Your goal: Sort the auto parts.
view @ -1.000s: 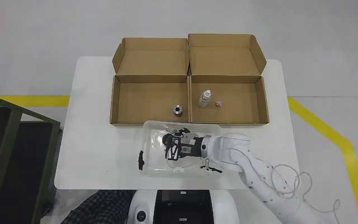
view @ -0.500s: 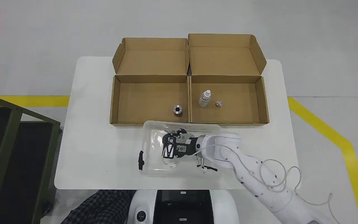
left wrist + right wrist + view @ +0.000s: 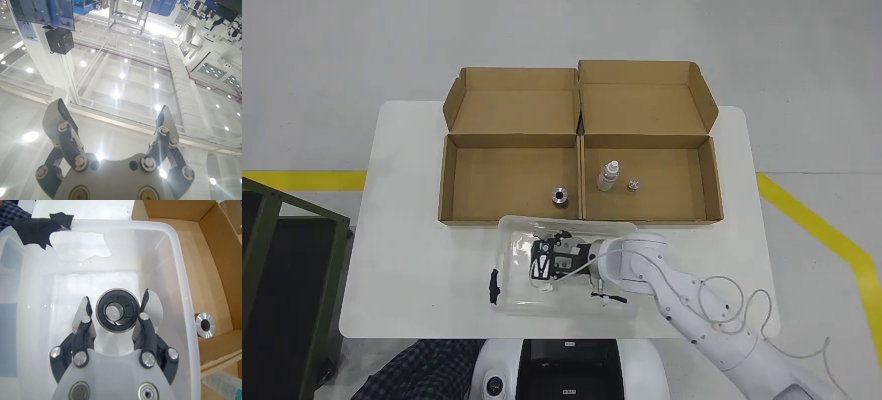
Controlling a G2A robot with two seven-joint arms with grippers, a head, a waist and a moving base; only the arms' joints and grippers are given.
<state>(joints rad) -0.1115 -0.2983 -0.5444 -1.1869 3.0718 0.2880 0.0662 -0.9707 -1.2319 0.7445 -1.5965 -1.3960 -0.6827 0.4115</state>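
A round black part with a metal rim (image 3: 117, 311) lies on the floor of the clear plastic bin (image 3: 175, 262). My right gripper (image 3: 117, 298) is down inside the bin, open, one finger on each side of that part, with small gaps to it. From above, the right gripper (image 3: 542, 259) sits in the bin (image 3: 510, 232) at the table's front. A silver metal bushing (image 3: 559, 196) stands in the left cardboard box (image 3: 447, 180); it is the bushing (image 3: 205, 325) past the bin wall. My left gripper (image 3: 113, 111) is open, pointing up at a ceiling.
The right cardboard box (image 3: 712, 180) holds a small white bottle (image 3: 609, 175) and a tiny metal piece (image 3: 634, 184). Torn black tape (image 3: 37, 230) hangs on the bin's left wall. White tabletop (image 3: 402, 240) lies bare left of the bin.
My right gripper has moved down in the bin toward the black part, which now sits between its open fingers.
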